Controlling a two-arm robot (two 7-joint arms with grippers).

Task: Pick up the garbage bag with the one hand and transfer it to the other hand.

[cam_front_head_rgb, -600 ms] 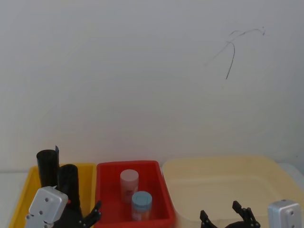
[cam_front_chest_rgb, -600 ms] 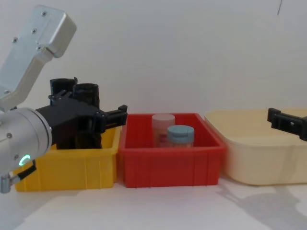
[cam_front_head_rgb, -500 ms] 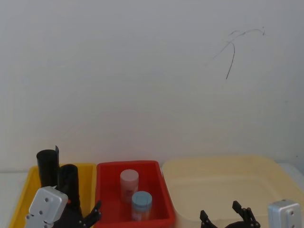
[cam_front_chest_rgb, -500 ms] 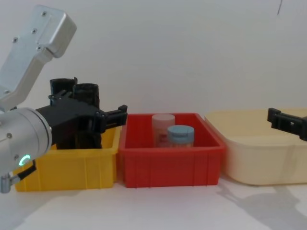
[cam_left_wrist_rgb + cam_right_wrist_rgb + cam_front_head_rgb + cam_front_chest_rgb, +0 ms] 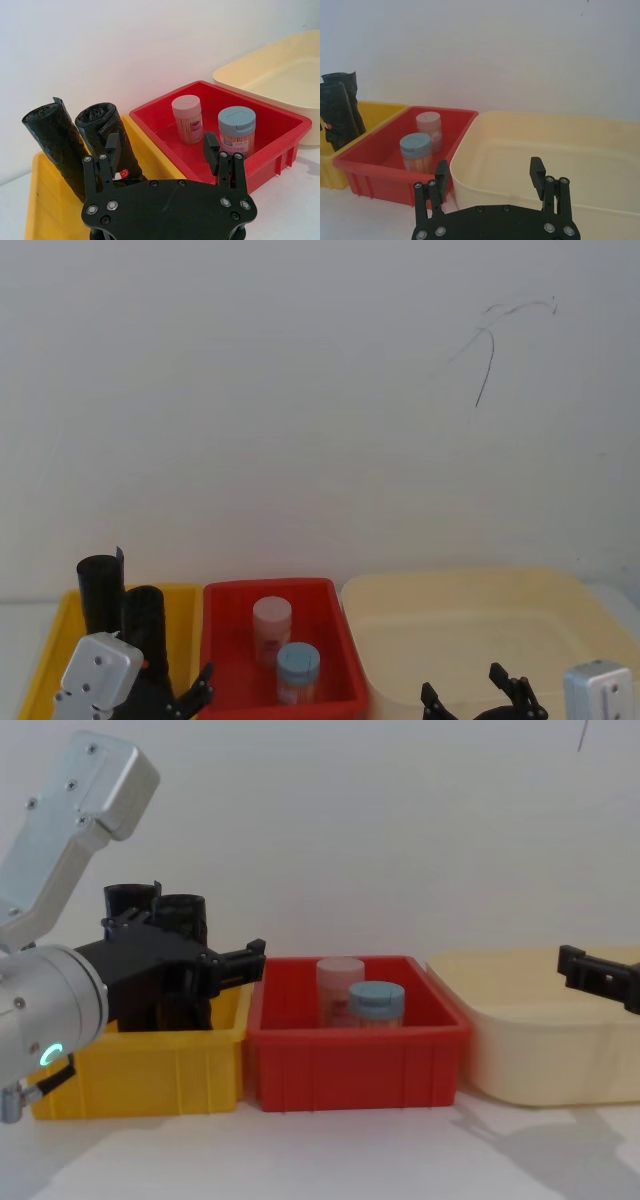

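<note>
The garbage bag (image 5: 102, 131), a black roll with a small red-and-white sticker, stands upright in a yellow bin (image 5: 44, 212). It also shows in the head view (image 5: 144, 617) and the right wrist view (image 5: 335, 115). My left gripper (image 5: 161, 145) is open just in front of it. One finger lines up with the bag and nothing lies between the fingers. In the chest view the left gripper (image 5: 190, 955) hangs at the bin's near side. My right gripper (image 5: 489, 167) is open and empty over the near rim of a cream tub (image 5: 545, 145).
A second plain black roll (image 5: 52, 137) leans beside the bag in the yellow bin. The red bin (image 5: 350, 1065) in the middle holds a pink-lidded jar (image 5: 272, 622) and a blue-lidded jar (image 5: 298, 668). A white wall stands close behind the bins.
</note>
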